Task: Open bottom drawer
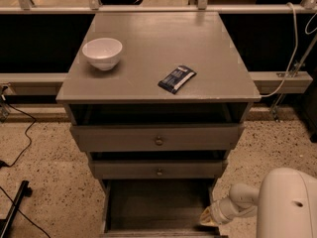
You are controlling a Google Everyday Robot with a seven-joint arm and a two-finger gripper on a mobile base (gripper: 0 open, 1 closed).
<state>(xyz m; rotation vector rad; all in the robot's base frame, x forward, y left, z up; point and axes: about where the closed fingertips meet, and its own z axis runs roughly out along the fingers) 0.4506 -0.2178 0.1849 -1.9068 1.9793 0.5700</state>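
White and cream, the gripper (207, 216) sits low at the right front corner of the bottom drawer (158, 205); whether it is parted or closed cannot be told. That drawer stands pulled well out beneath the middle drawer (129, 170) and top drawer (119, 139). On the cabinet top (148, 38) rest a white bowl (102, 52) and a dark packet (177, 78), well apart.

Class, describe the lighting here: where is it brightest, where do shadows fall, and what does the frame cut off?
Camera view: lit from above, the cabinet top and white bowl are brightest; shadow lies under the top and inside the pulled-out bottom drawer; the gripper, at that drawer's right front corner, is dim; the lower edge cuts off the drawer front.
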